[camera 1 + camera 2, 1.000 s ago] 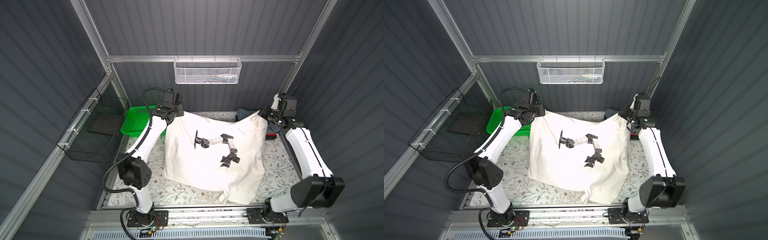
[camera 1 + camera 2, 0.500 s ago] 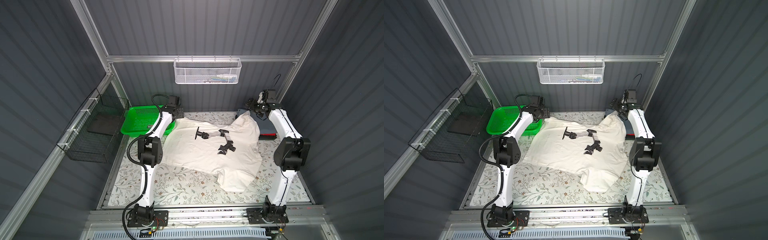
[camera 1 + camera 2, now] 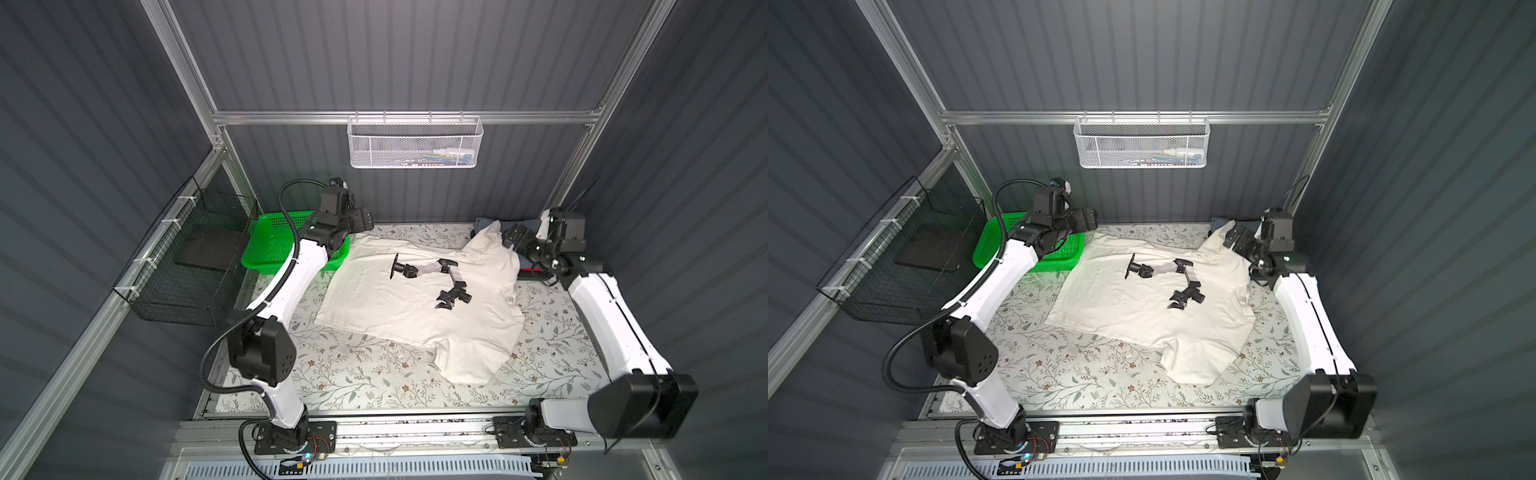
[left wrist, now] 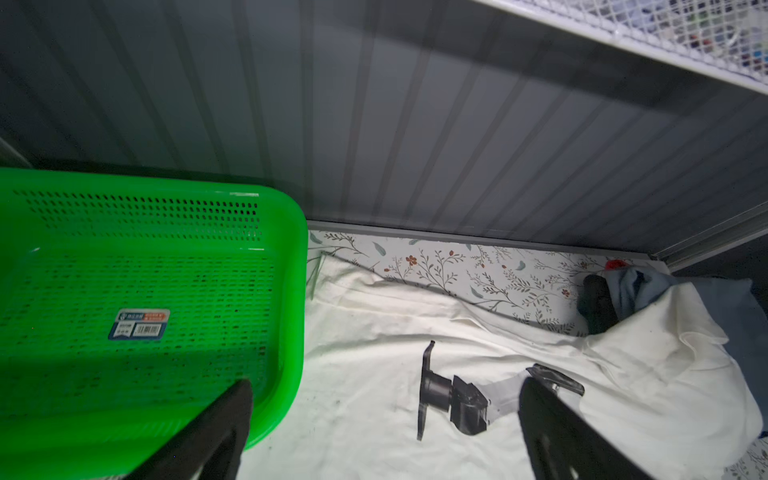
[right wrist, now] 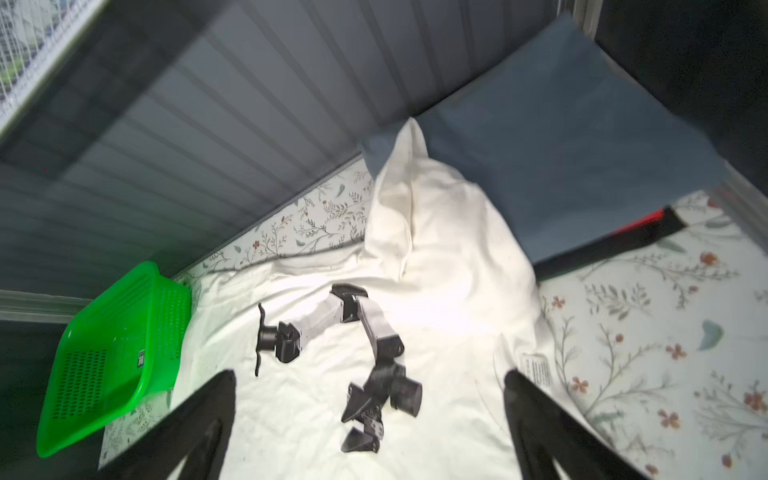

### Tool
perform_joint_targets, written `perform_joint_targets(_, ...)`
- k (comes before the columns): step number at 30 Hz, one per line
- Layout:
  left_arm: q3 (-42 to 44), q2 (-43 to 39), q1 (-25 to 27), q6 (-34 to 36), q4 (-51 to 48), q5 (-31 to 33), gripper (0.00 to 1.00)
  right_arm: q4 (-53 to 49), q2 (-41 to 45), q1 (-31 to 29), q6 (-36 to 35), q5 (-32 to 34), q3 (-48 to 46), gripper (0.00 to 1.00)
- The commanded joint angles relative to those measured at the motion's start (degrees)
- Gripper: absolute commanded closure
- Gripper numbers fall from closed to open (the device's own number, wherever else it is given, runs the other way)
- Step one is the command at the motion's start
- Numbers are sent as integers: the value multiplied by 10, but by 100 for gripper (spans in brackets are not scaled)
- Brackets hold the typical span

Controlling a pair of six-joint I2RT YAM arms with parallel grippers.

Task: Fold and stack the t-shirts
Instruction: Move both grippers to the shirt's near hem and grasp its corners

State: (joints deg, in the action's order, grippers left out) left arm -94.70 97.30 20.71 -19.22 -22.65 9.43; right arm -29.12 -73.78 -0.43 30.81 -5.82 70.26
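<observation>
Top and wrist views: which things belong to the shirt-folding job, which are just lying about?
Job: cream-white cotton t-shirt with robot-arm print; folded slate grey-blue t-shirt; dark folded tee and red folded tee beneath it.
Lying about: green perforated plastic basket; white wire-mesh hanging basket; black wire side basket.

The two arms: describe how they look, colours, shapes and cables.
The left arm and right arm have smooth white link shells with boxy black joint housings. A black ribbed hose loops along the left one. The left gripper and right gripper have tapered black fingers.
</observation>
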Motion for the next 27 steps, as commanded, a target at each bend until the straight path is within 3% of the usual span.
perform_joint_targets(1, 122, -66, 21, -37, 11, 50, 0, -60, 82, -16, 41, -7, -133, 1)
perform_joint_targets(7, 319, -172, 23, -76, 9, 89, 0, -126, 240, -38, 91, -48, -279, 2)
perform_joint_targets(9, 348, -172, 20, -90, 3, 98, 0, -148, 266, -49, 104, -39, -306, 3)
perform_joint_targets(12, 369, -144, 11, -104, 6, 64, 0, -162, 287, -60, 122, 4, -352, 5)
perform_joint_targets(17, 377, -80, -13, -125, 17, -16, 0, -158, 251, -72, 124, -1, -382, 10)
perform_joint_targets(22, 408, -67, -24, -134, 27, -15, 6, -96, 223, -105, 142, 4, -413, 23)
perform_joint_targets(27, 427, -31, -29, -135, 21, -12, 7, -49, 171, -110, 158, -7, -442, 28)
